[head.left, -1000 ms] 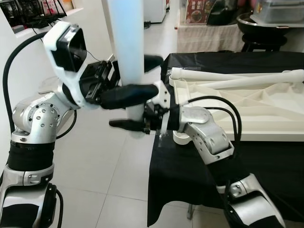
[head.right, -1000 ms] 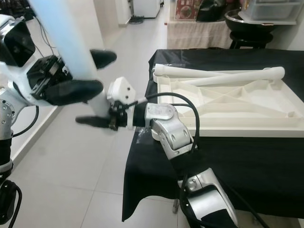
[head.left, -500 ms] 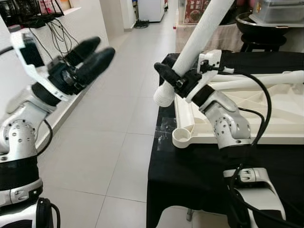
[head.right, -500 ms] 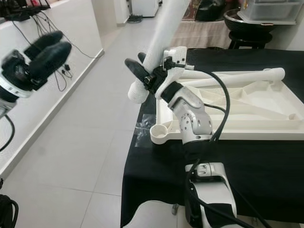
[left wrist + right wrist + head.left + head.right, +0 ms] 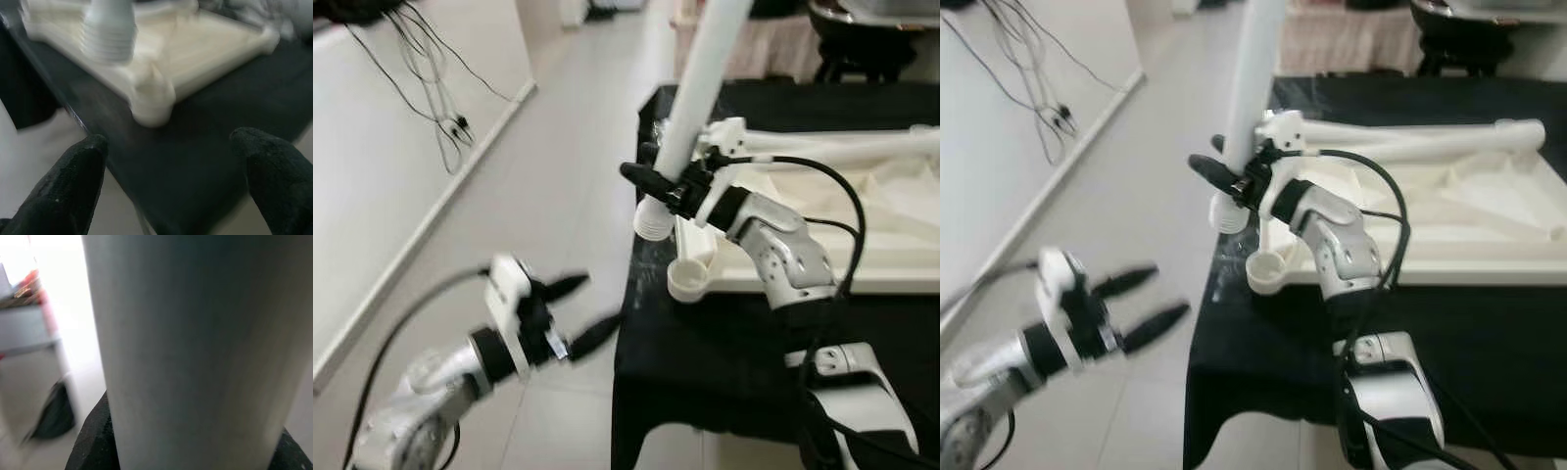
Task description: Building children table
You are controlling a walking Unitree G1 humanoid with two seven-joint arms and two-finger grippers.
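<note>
**White table leg held upright beside an overturned child's table**

A white tubular table leg (image 5: 700, 83) is gripped near its lower end by the right claw (image 5: 658, 186), whose black fingers are closed around it. The leg is held nearly upright, leaning slightly, with its top running out of frame. Its lower end is ribbed like a screw thread and hangs just above and beside a round corner socket (image 5: 689, 279) of the table panel (image 5: 1489, 220), not touching it. In the right wrist view the leg is seen as a smooth, pale grey-white cylinder (image 5: 195, 347) pressed between the dark finger pads (image 5: 93, 440).

The table panel is cream-white plastic, laid upside down, so that moulded ribs and a raised rim are shown. It is rested on a tabletop covered with a black cloth (image 5: 724, 362), with the socket corner at the cloth's edge. A second white leg (image 5: 1410, 142) is laid across the far side of the panel.

The left claw (image 5: 576, 311) is held low over the pale tiled floor (image 5: 538, 196), close beside the table, with its two black fingers spread open and nothing between them.
</note>
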